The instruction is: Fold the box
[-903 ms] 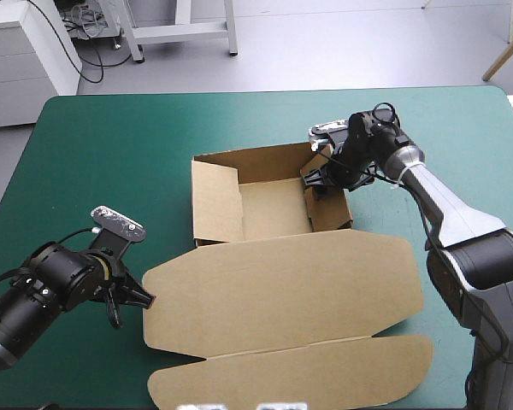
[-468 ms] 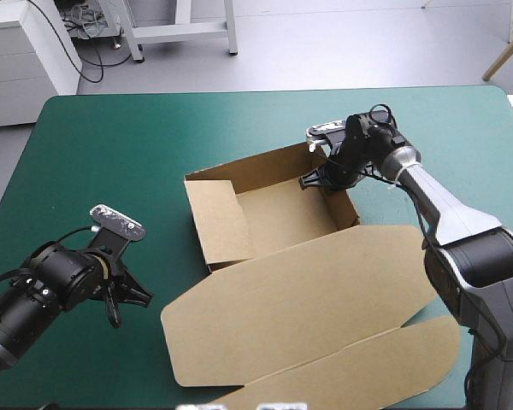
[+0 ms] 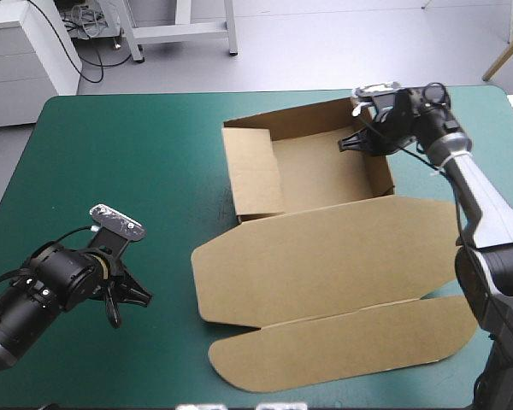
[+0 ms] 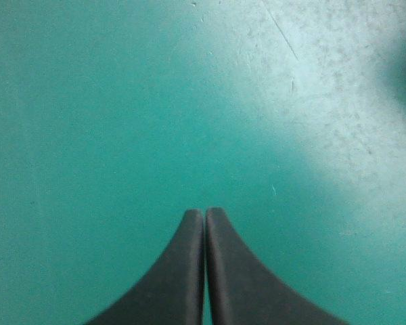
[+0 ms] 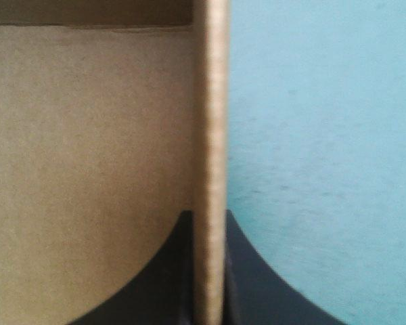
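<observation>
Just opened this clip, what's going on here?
The right gripper is shut on the right wall of the brown box, which stands as an open tray. Its lid lies flat on the near side. The left gripper is shut on nothing, over bare teal-green cover, apart from the box.

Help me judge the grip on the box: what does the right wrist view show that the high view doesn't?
Only the right wrist view: the right gripper all but shut on a raised wall of the box, one finger inside, one outside. Only the high view: the box whole, an open tray with its lid flat toward the near edge, and the left gripper apart from it over the teal-green cover. Both: the right gripper at the tray's right wall, brown board and cover.
</observation>
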Tool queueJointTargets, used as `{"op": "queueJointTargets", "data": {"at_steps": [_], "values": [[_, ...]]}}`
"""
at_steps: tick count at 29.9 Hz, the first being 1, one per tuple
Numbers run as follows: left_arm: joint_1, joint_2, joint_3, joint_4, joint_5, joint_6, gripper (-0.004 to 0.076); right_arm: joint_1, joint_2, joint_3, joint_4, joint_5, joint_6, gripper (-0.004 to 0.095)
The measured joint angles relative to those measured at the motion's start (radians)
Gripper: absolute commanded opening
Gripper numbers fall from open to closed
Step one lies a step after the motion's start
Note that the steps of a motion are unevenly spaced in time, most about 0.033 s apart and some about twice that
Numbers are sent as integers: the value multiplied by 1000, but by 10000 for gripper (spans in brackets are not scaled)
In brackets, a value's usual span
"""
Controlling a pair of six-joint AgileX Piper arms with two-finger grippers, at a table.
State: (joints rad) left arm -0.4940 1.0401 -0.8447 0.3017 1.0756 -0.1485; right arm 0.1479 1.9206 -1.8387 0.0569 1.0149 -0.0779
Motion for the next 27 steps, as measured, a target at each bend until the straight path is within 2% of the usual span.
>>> {"op": "queueJointTargets", "data": {"at_steps": [12, 19, 23, 25, 27], "values": [[0, 0, 1, 0, 0, 0, -10, -384, -21, -7, -12, 40, 1, -19], [0, 0, 2, 0, 0, 0, -10, -510, -18, -7, -12, 56, -7, -3], [0, 0, 2, 0, -1, 0, -10, -554, -18, -6, -12, 58, -51, 112], [0, 0, 2, 0, -1, 0, -10, -568, -18, 2, -12, 58, -65, 219], [0, 0, 2, 0, -2, 0, -10, -575, -18, 12, -7, 59, -72, 385]]}}
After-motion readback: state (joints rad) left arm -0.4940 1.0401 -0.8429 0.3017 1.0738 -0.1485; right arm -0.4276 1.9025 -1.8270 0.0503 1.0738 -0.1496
